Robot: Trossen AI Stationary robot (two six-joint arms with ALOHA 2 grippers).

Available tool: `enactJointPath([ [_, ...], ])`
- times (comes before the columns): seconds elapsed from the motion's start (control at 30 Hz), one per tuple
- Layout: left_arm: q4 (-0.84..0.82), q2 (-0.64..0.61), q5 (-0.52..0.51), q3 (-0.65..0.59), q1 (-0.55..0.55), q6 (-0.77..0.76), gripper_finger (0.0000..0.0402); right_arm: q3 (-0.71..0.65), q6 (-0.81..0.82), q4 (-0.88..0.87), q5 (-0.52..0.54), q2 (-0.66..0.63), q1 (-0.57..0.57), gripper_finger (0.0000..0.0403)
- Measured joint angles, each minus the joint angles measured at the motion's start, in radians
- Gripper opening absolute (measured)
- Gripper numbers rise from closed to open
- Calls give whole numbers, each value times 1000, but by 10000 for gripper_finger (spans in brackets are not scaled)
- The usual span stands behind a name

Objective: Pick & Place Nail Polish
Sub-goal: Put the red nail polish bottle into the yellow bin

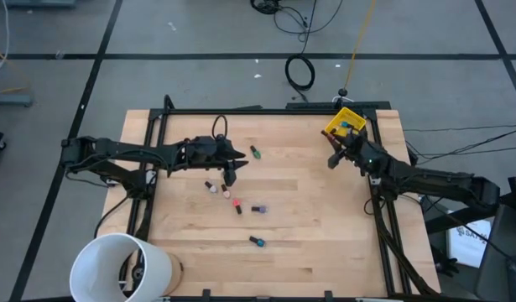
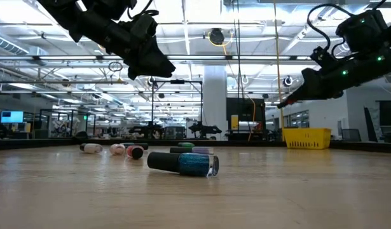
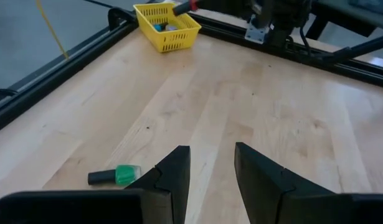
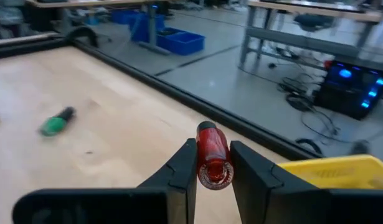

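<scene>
Landmark: yellow bin [image 1: 345, 122] at the far right corner of the wooden tabletop [image 1: 308, 226].

Right tool [image 4: 213, 163], just short of the bin, is clamped on a red nail polish bottle [image 4: 212, 154], held across its body.

Left tool [image 3: 210, 167] hangs well away from the bin above the tabletop's middle, parted a little, nothing held.

Loose bottles lie on their sides well clear of the bin: green bottle [image 1: 255, 153] nearest it, blue bottle [image 1: 257, 242] farthest. Some bottles are already seen inside the bin.

Handling judged: light, rigid glass, smooth and prone to rolling; best taken across the body, not the narrow cap.
</scene>
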Motion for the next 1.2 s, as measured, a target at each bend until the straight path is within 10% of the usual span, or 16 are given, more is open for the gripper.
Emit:
enactJointPath([
  [0.6,0,0,0,0,0,21,124,0,-22,-82,-133,14,-386,62],
  [1.2,0,0,-1,0,0,26,124,0,-24,1,-214,164,-472,62],
])
